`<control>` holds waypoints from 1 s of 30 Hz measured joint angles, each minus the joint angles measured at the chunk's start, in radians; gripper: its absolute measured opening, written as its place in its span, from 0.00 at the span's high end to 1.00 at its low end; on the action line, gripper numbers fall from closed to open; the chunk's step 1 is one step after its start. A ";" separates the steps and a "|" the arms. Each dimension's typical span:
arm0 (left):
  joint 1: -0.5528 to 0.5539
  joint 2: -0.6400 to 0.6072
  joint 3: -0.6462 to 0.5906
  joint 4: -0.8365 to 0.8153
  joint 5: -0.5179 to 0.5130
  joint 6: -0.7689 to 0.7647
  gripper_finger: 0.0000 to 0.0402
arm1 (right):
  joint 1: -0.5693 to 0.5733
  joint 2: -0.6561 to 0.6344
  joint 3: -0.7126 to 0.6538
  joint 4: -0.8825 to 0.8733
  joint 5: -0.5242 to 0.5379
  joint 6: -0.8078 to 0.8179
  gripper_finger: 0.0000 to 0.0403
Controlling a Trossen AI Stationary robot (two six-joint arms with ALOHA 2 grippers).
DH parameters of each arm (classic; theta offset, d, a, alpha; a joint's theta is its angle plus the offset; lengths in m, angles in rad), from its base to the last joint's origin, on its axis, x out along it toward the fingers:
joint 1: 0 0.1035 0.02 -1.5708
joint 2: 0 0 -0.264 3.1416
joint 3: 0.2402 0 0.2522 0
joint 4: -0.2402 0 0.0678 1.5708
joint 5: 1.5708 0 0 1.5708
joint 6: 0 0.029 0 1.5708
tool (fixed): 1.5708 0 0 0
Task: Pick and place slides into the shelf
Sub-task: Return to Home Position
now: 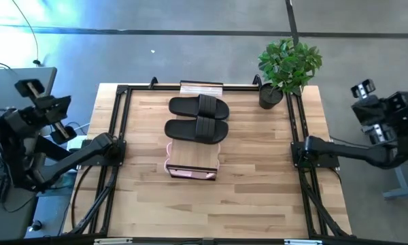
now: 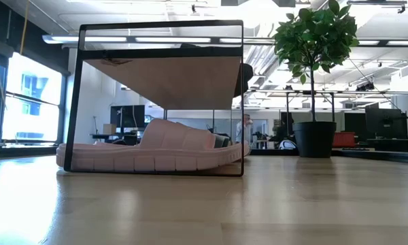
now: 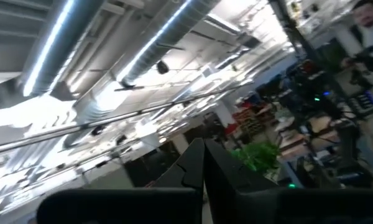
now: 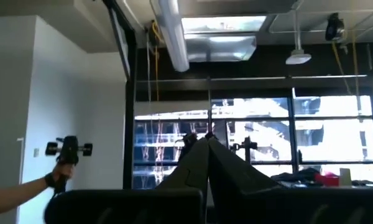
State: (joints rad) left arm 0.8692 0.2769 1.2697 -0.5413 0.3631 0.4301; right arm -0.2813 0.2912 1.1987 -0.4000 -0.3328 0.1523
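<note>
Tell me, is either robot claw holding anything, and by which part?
Nothing. The left gripper and right gripper are both shut and empty, beside the table.

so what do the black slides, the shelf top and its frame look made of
Black slides: probably matte rubber or foam; dull, no glare. Shelf top: light wood, grain lines showing. Frame: thin black metal by the look, likely painted.

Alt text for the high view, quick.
Two black slides lie side by side on the shelf, a pink slide showing beneath it. The left arm and right arm sit folded outward past either side of the table; a potted plant stands at one corner.
</note>
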 joint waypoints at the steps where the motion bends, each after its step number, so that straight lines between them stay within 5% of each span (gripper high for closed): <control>1: 0.000 -0.028 -0.021 -0.001 -0.016 -0.009 1.00 | 0.000 -0.027 -0.039 0.021 0.011 0.005 1.00; 11: 0.000 -0.271 -0.215 0.001 -0.103 -0.087 1.00 | 0.000 -0.245 -0.372 0.329 0.053 0.075 1.00; 21: 0.001 -0.269 -0.356 0.068 -0.074 -0.135 1.00 | 0.000 -0.279 -0.670 0.648 0.106 0.132 1.00; 30: 0.001 -0.269 -0.641 0.314 0.000 -0.253 1.00 | 0.000 -0.282 -0.969 0.986 0.172 0.255 1.00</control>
State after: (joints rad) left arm 0.8703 0.0075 0.6283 -0.2274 0.3632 0.1774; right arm -0.2810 0.0097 0.2301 0.5859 -0.1607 0.4075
